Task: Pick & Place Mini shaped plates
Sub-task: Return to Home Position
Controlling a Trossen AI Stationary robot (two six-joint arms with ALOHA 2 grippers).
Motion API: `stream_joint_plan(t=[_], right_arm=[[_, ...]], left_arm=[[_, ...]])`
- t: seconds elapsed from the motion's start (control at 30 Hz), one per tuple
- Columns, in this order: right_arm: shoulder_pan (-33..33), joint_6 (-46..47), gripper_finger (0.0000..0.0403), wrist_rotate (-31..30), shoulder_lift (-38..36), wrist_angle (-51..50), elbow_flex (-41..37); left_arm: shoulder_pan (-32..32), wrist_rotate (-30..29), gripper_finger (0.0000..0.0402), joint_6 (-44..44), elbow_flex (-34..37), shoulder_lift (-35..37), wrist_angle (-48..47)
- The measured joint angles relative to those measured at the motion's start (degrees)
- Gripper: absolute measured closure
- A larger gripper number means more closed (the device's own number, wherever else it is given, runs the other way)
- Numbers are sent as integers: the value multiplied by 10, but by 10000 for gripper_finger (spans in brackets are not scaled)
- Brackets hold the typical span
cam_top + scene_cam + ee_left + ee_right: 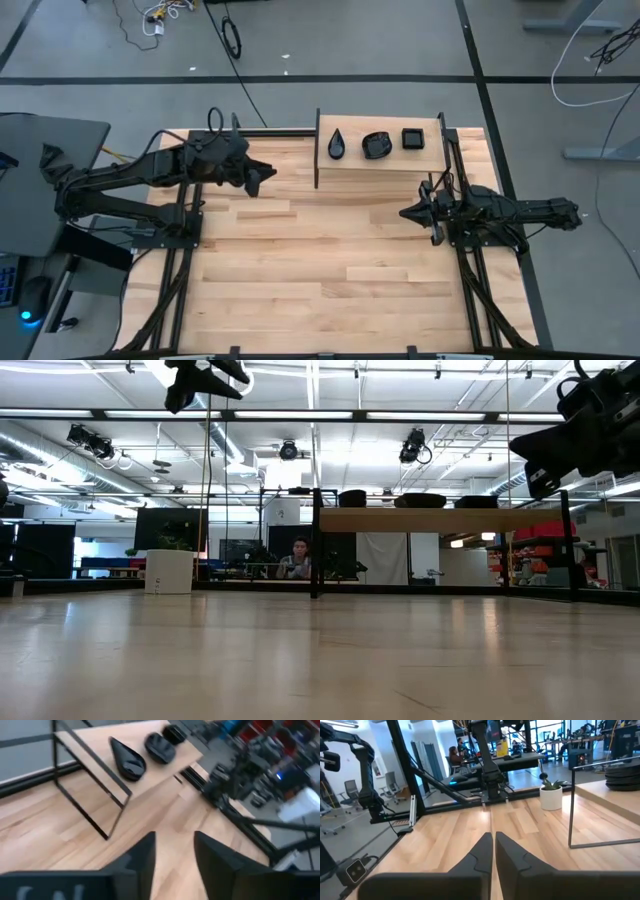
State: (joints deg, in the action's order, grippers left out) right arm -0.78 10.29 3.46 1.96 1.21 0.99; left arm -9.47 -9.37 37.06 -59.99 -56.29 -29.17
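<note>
Overhead, wooden table [320,270] carries raised shelf [395,160] at far edge. Left gripper [262,178], fingers slightly parted, empty, near shelf; right gripper [405,213], fingers together, empty. On shelf, mini shaped plates [376,146]: teardrop stack [337,145], rounded stack [160,747], square stack [412,138].

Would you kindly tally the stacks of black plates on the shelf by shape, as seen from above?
Drop-shaped stack: 1
Rounded stack: 1
Square stack: 1
Total: 3 stacks on the shelf; the number of plates in each cannot be told.
</note>
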Motion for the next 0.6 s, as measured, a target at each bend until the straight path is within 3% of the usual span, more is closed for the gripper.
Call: stream_joint_plan(t=[0.23, 0.4, 0.6], right_arm=[[0, 1, 377, 0, 0, 0, 0], [0, 1, 377, 0, 0, 0, 0], [0, 1, 376, 0, 0, 0, 0]], left_arm=[[-4, 44, 389, -46, 51, 10, 55], [2, 62, 397, -51, 136, 39, 146], [3, 63, 398, -107, 261, 131, 255]])
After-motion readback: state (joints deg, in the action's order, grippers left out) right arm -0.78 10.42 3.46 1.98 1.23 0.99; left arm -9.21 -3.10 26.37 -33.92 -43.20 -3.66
